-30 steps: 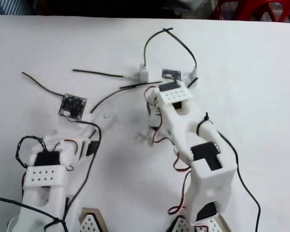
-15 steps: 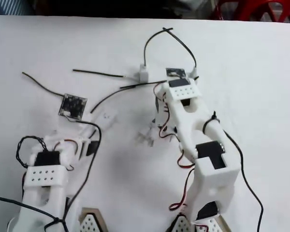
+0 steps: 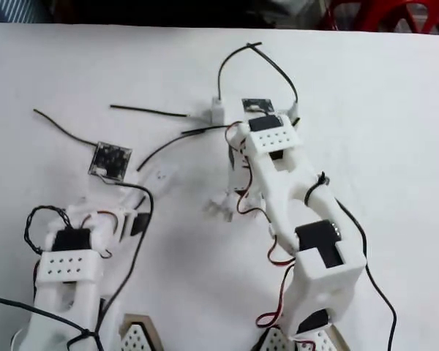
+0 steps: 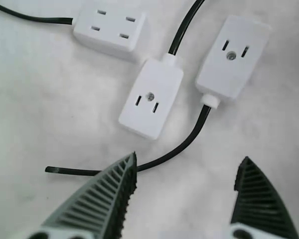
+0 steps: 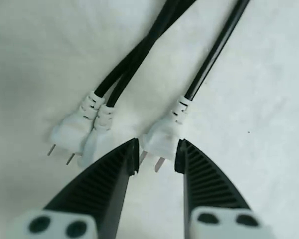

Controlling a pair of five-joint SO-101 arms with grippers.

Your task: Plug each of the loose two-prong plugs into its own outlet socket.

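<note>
Three plugs lie near the high view's centre, hard to tell apart there. The right gripper pinches one plug. The left gripper, wide open and empty, hangs over three sockets. Their cords are cut off.

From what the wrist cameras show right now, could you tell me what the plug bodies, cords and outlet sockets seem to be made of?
Plug bodies: white moulded plastic by the look, smooth and matt, with ribbed strain reliefs at the cord end.
Cords: a black, slightly glossy sheath that lies in curves, likely rubber or PVC.
Outlet sockets: white hard plastic, smooth, with rounded edges and a soft sheen.
</note>
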